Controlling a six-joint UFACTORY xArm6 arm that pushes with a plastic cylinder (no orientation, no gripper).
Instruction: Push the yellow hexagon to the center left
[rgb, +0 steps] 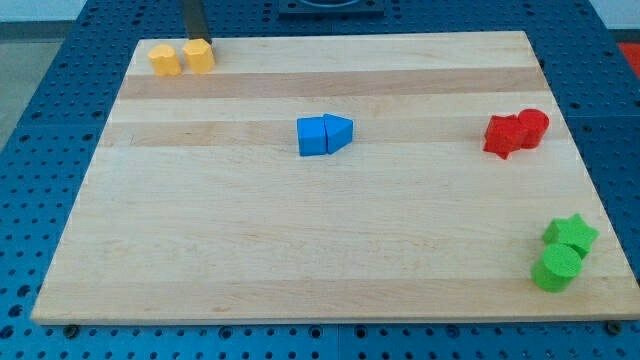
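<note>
Two yellow blocks sit side by side at the board's top left corner. The right one (200, 55) looks like the yellow hexagon. The left one (165, 59) has a rounder outline, perhaps a heart. My dark rod comes down from the view's top edge. My tip (194, 40) is right at the top side of the yellow hexagon, touching it or nearly so.
A blue cube (312, 137) and a blue triangle (339, 131) touch near the board's middle. A red star (503, 135) and a red cylinder (533, 127) are at the right. A green star (570, 234) and a green cylinder (556, 268) are at the bottom right. The wooden board (250, 250) lies on a blue pegboard.
</note>
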